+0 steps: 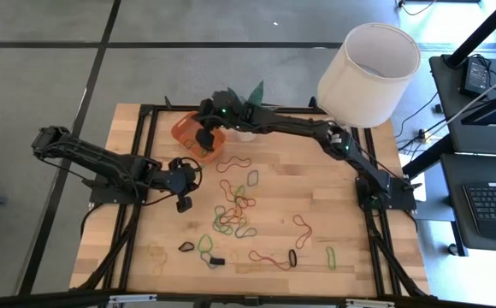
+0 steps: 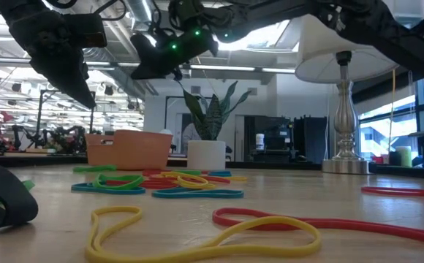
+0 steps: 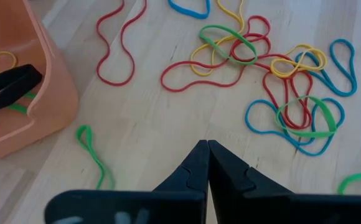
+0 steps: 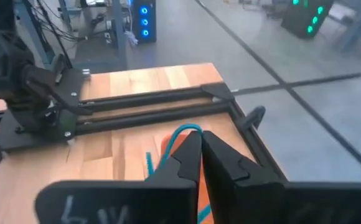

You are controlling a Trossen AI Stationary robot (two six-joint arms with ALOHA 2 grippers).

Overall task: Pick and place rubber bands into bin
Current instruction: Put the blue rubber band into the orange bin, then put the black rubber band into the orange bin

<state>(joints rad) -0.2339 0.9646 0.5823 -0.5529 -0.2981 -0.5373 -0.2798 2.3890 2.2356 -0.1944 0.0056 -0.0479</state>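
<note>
The orange bin [image 1: 182, 128] stands at the table's far side, left of the white plant pot [image 1: 245, 133]. My right gripper [image 1: 203, 137] reaches over the bin from the right, shut on a blue rubber band [image 4: 187, 129]. Many rubber bands [image 1: 235, 208] in red, yellow, green, blue and black lie flat on the wooden table. In the left wrist view the bin [image 3: 18, 118] holds a few bands and a dark shape. My left gripper [image 3: 207, 147] hovers shut just near of the bin, left of the heap, touching nothing. My right gripper pinches the blue band between its two fingers. A small loop of it [image 4: 192, 128] stands out past the fingertips, and another stretch [image 4: 149, 163] hangs beside one finger. The fingers slant slightly down from the table's right. The band is clear of the table, above the bin.
A snake plant [image 2: 210, 109] in its white pot and a table lamp [image 1: 368, 62] stand along the far edge. Black frame rails [image 4: 149, 102] run along the table's sides. Loose bands spread toward the near edge [image 1: 269, 257]; bare wood lies at the right [image 1: 351, 214].
</note>
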